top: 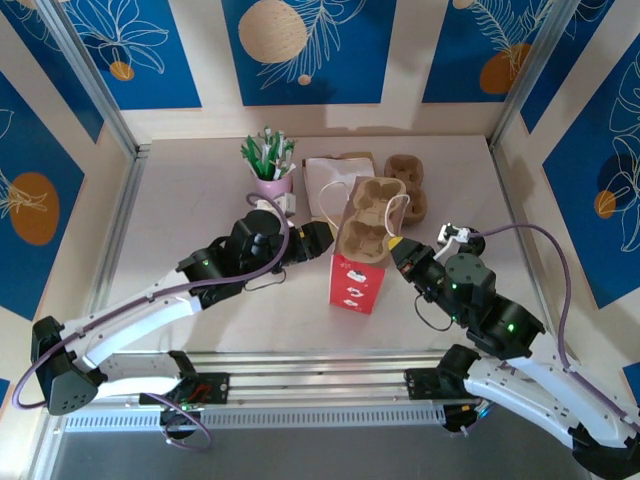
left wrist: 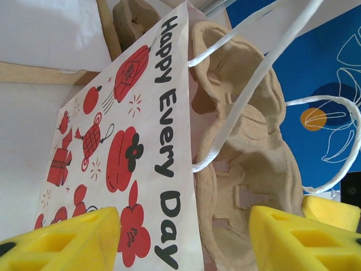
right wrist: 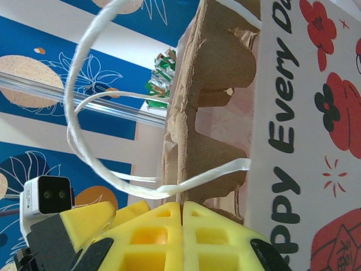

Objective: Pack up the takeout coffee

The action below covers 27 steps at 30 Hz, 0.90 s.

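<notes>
The takeout coffee is out of view. A white paper bag (top: 355, 285) printed with red shapes and "Happy Every Day" stands mid-table. A brown pulp cup carrier (top: 366, 222) pokes out of its mouth. My left gripper (top: 326, 240) is open at the bag's left side. In the left wrist view its gripper (left wrist: 183, 226) straddles the bag's wall (left wrist: 141, 141) and the carrier (left wrist: 248, 169). My right gripper (top: 396, 246) is at the bag's right side. In the right wrist view its gripper (right wrist: 181, 206) is shut on the carrier's edge (right wrist: 208, 79), under a white cord handle (right wrist: 90, 73).
A pink cup of green-and-white sticks (top: 270, 165) stands at the back. Beside it lie a flat white bag (top: 330, 180) and a second pulp carrier (top: 406, 185). Metal frame posts and patterned walls close in the table.
</notes>
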Motion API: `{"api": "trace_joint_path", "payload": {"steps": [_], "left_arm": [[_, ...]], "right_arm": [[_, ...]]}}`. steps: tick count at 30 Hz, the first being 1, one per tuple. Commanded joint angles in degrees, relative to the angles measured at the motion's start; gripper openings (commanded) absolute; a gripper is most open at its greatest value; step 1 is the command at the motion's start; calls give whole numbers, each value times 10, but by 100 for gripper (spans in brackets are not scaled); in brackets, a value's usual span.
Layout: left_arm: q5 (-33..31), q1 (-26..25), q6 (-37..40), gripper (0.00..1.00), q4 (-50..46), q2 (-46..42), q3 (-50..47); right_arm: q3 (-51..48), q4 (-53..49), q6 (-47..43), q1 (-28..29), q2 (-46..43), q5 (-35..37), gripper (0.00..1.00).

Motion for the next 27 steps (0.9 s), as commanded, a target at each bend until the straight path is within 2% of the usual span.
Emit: {"api": "trace_joint_path", "payload": {"steps": [1, 14, 27], "left_arm": [[16, 2, 8, 62, 15, 7, -5], [27, 2, 7, 61, 23, 11, -10], [38, 1, 2, 62, 33, 18, -16]], "right_arm": [[0, 28, 11, -5, -4, -10, 0], [11, 65, 16, -38, 3, -28, 0], [0, 144, 17, -57, 22, -67, 0]]}}
